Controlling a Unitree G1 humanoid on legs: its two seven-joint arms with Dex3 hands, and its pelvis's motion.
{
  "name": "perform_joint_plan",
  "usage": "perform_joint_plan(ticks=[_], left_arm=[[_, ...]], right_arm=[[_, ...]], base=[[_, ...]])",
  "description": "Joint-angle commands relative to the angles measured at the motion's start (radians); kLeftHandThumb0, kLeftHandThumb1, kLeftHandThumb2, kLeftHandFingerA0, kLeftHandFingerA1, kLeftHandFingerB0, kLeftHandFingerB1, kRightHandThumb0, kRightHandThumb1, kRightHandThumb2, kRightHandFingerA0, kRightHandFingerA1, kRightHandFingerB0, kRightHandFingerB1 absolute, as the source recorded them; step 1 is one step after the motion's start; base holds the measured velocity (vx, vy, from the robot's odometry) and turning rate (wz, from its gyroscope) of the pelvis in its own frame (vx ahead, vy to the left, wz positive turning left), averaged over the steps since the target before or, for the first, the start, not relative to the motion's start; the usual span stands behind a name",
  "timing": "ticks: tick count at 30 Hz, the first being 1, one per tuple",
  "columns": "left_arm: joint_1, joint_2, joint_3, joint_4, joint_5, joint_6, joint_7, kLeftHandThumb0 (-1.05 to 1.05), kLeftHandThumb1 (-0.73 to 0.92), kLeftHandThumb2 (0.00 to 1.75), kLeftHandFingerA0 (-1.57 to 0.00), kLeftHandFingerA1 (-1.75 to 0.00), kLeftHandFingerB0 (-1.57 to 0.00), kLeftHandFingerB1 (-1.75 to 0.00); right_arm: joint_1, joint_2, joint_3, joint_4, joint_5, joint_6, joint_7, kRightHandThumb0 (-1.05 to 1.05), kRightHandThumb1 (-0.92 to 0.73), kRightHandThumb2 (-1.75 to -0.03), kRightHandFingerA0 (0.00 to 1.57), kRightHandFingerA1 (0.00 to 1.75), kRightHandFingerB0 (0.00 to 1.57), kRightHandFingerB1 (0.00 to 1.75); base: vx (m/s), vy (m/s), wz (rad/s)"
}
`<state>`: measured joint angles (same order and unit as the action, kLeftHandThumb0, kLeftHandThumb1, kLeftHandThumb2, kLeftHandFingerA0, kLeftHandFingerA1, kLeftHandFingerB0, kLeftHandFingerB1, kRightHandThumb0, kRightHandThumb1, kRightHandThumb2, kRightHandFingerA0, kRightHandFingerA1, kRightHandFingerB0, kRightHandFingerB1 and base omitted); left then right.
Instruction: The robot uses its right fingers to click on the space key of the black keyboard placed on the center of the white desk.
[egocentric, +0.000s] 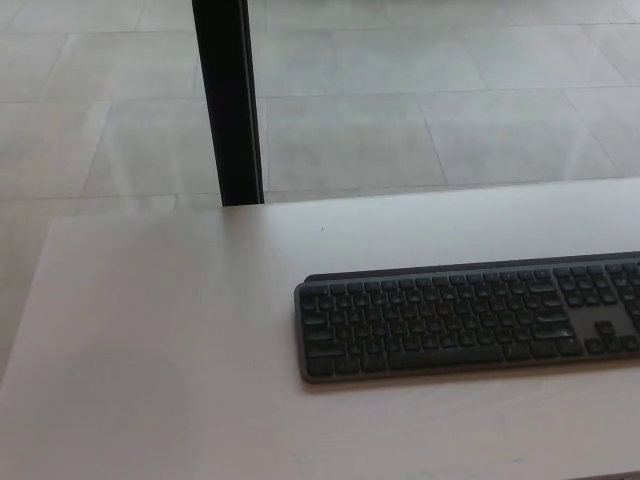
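A black keyboard is lying on the white desk. No hand is showing, so the fingers' state cannot be told.

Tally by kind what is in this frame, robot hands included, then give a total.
Black keyboard: 1
White desk: 1
Black upright post behind the desk: 1
Robot hands: 0, neither shows
Total: 3 things
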<state>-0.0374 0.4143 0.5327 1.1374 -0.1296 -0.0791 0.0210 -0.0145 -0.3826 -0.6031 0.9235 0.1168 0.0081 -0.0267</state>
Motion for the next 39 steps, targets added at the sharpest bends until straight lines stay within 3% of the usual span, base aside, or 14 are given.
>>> perform_joint_plan(ticks=[1, 7, 9, 14, 15, 18, 19, 20, 22, 23, 26, 30, 38, 39], left_arm=[[-0.063, 0.074, 0.206, 0.098, -0.207, 0.007, 0.055, -0.40, 0.53, 0.55, -0.73, -0.76, -0.71, -0.60], [-0.059, 0.075, 0.219, 0.108, -0.174, -0.003, 0.037, -0.43, 0.52, 0.57, -0.71, -0.77, -0.69, -0.60], [-0.063, 0.073, 0.231, 0.110, -0.180, -0.003, 0.027, -0.42, 0.53, 0.57, -0.70, -0.80, -0.69, -0.62], [-0.062, 0.076, 0.230, 0.112, -0.169, -0.006, 0.033, -0.41, 0.54, 0.56, -0.72, -0.81, -0.69, -0.61], [-0.061, 0.075, 0.235, 0.111, -0.177, -0.011, 0.025, -0.42, 0.54, 0.57, -0.69, -0.80, -0.69, -0.62], [-0.061, 0.075, 0.238, 0.113, -0.183, -0.012, 0.027, -0.42, 0.53, 0.57, -0.70, -0.77, -0.70, -0.62], [-0.062, 0.074, 0.239, 0.114, -0.186, -0.011, 0.023, -0.41, 0.54, 0.57, -0.69, -0.80, -0.70, -0.62], [-0.062, 0.075, 0.240, 0.117, -0.188, -0.009, 0.020, -0.41, 0.54, 0.57, -0.72, -0.81, -0.71, -0.62], [-0.062, 0.076, 0.235, 0.119, -0.185, -0.008, 0.031, -0.41, 0.54, 0.56, -0.75, -0.84, -0.72, -0.62], [-0.058, 0.077, 0.236, 0.120, -0.187, -0.008, 0.026, -0.41, 0.54, 0.56, -0.75, -0.87, -0.71, -0.62], [-0.047, 0.079, 0.228, 0.120, -0.181, -0.011, 0.032, -0.42, 0.55, 0.56, -0.75, -0.83, -0.71, -0.60], [-0.056, 0.079, 0.236, 0.125, -0.193, -0.006, 0.031, -0.40, 0.55, 0.55, -0.72, -0.78, -0.71, -0.60], [-0.046, 0.079, 0.219, 0.124, -0.181, -0.014, 0.034, -0.44, 0.53, 0.56, -0.75, -0.78, -0.70, -0.59], [-0.048, 0.078, 0.231, 0.123, -0.196, -0.009, 0.026, -0.43, 0.53, 0.56, -0.70, -0.75, -0.70, -0.60]], right_arm=[[-0.080, -0.086, -0.273, 0.002, 0.259, -0.019, -0.117, -0.48, -0.49, -0.62, 1.02, 0.90, 0.73, 0.75], [-0.213, -0.155, -0.391, -0.019, 0.275, 0.015, -0.255, -0.57, -0.62, -0.64, 0.95, 0.87, 0.79, 0.88], [-0.296, -0.185, -0.410, -0.043, 0.284, 0.032, -0.273, -0.62, -0.67, -0.62, 0.86, 0.83, 0.52, 0.79], [-0.426, -0.222, -0.407, -0.078, 0.282, 0.035, -0.249, -0.62, -0.64, -0.59, 0.93, 0.73, 0.65, 0.70], [-0.450, -0.213, -0.385, -0.146, 0.282, 0.061, -0.232, -0.68, -0.61, -0.60, 0.92, 0.70, 0.49, 0.64], [-0.494, -0.184, -0.335, -0.276, 0.280, 0.109, -0.223, -0.70, -0.57, -0.59, 0.94, 0.67, 0.49, 0.63], [-0.494, -0.176, -0.325, -0.315, 0.277, 0.133, -0.232, -0.72, -0.40, -0.89, 1.02, 0.78, 0.56, 0.68], [-0.497, -0.149, -0.284, -0.423, 0.278, 0.186, -0.235, -0.70, -0.54, -0.57, 1.12, 0.69, 0.67, 0.61], [-0.504, -0.100, -0.228, -0.593, 0.302, 0.292, -0.258, -0.67, -0.52, -0.57, 1.11, 0.70, 0.75, 0.54], [-0.490, -0.066, -0.147, -0.699, 0.266, 0.332, -0.266, -0.53, -0.58, -0.58, 0.98, 0.76, 0.65, 0.46], [-0.471, -0.028, -0.076, -0.787, 0.265, 0.368, -0.246, -0.40, -0.65, -0.57, 0.93, 0.82, 0.58, 0.43], [-0.402, 0.012, 0.128, -0.899, 0.175, 0.353, -0.151, -0.41, -0.61, -0.59, 1.02, 0.78, 0.61, 0.44], [-0.315, 0.012, 0.399, -0.861, -0.026, 0.183, -0.078, -0.32, -0.58, -0.57, 0.96, 0.82, 0.58, 0.43], [-0.300, 0.008, 0.446, -0.833, -0.055, 0.133, -0.053, -0.38, -0.48, -0.75, 0.93, 0.89, 0.52, 0.53]], base=[[0.00, 0.000, 0.00], [0.00, 0.000, 0.00], [0.00, 0.000, 0.00], [0.00, 0.000, 0.00], [0.00, 0.000, 0.00], [0.00, 0.000, 0.00], [0.00, 0.000, 0.00], [0.00, 0.000, 0.00], [0.00, 0.000, 0.00], [0.00, 0.000, 0.00], [0.00, 0.000, 0.00], [0.00, 0.000, 0.00], [0.00, 0.000, 0.00], [0.00, 0.000, 0.00]])
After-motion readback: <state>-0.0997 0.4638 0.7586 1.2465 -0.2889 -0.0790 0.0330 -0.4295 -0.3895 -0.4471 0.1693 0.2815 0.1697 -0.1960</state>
